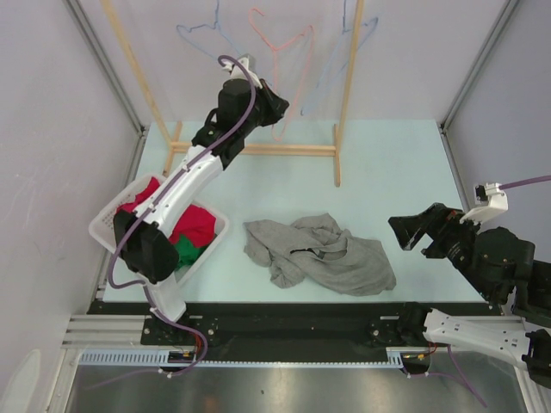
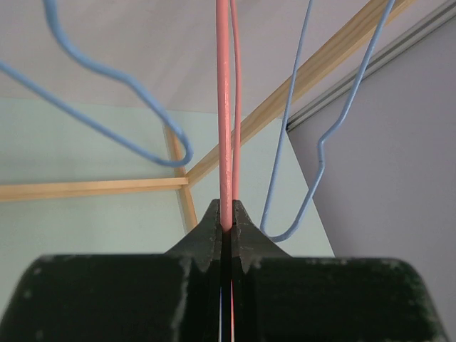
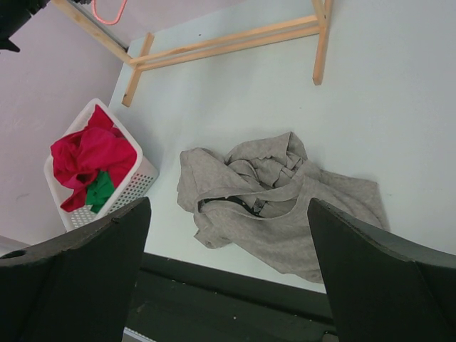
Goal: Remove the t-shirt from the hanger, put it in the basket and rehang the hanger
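The grey t-shirt [image 1: 318, 254] lies crumpled on the table, off any hanger; in the right wrist view [image 3: 285, 214] a dark strip shows inside its neck opening. A pink wire hanger [image 1: 277, 45] is held up at the wooden rack [image 1: 258, 149]. My left gripper [image 1: 277, 105] is raised at the rack and shut on the pink hanger [image 2: 224, 107], whose wire runs up from between the closed jaws of that gripper [image 2: 225, 217]. My right gripper [image 1: 411, 234] is open and empty, above the table just right of the shirt, which shows between its spread fingers [image 3: 78, 271].
A white basket [image 1: 116, 201] with red and green clothes stands at the left, also in the right wrist view [image 3: 132, 189]. Blue wire hangers [image 1: 196, 34] [image 2: 107, 78] hang either side of the pink one. The rack's feet and crossbar [image 3: 235, 43] stand behind the shirt.
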`<state>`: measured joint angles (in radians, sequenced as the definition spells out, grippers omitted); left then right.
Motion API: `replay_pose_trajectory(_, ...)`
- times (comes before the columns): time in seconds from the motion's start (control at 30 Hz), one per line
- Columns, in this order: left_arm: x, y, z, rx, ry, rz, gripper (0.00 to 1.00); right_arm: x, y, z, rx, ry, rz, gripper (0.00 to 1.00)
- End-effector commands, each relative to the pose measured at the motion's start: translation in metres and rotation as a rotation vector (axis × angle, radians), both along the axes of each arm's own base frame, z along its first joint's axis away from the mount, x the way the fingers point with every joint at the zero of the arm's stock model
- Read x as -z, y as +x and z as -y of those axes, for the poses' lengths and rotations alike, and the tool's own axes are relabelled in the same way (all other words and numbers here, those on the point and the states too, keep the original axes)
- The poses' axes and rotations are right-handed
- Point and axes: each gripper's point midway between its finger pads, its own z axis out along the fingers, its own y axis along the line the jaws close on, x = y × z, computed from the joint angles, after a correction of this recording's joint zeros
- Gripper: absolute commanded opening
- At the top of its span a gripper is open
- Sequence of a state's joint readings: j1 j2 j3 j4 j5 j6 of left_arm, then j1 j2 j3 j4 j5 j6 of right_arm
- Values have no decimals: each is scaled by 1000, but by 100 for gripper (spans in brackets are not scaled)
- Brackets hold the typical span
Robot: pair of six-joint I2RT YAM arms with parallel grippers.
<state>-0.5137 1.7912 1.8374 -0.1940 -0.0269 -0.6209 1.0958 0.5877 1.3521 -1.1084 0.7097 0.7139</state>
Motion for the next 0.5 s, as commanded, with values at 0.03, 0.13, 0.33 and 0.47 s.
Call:
replay_pose_trajectory(0.03, -74, -30, -8, 25, -108, 160, 0, -4, 1, -3, -1, 25, 10, 97)
replay_pose_trajectory(0.13, -77, -30, -9, 25, -104, 171, 0, -3, 2, -5, -6, 26, 15, 97)
replay_pose_trajectory(0.33, -91, -29, 2, 83, -94, 189, 0, -6, 4, -10, -14, 17, 20, 97)
replay_pose_trajectory(0.47, -86, -15, 13, 95, -87, 161, 0, -6, 3, -9, -16, 23, 22, 96)
